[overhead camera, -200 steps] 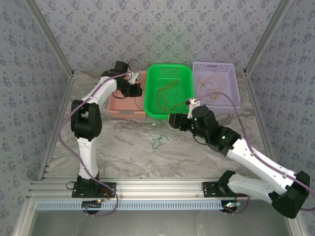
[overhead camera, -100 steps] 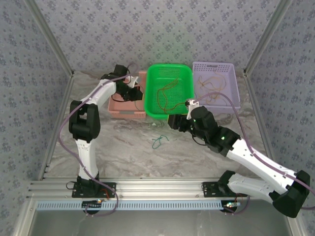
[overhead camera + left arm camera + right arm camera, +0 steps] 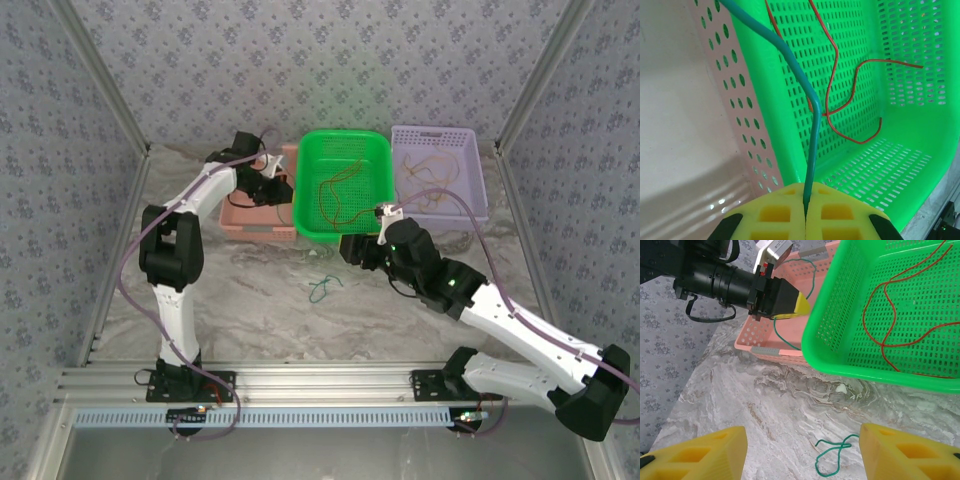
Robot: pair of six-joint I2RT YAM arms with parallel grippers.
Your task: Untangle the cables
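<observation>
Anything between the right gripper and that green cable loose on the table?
Nothing visible. The right gripper hovers open above the table, and the green cable lies alone on bare marble below it.

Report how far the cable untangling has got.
Looks done: yellow cables lie in the purple basket, red-orange cables in the green basket. In hand: the left gripper is shut on a teal cable at the pink basket. Left: a looped green cable lies on the table below the open right gripper, not yet picked up; the red-orange cables cross and may need separating.
</observation>
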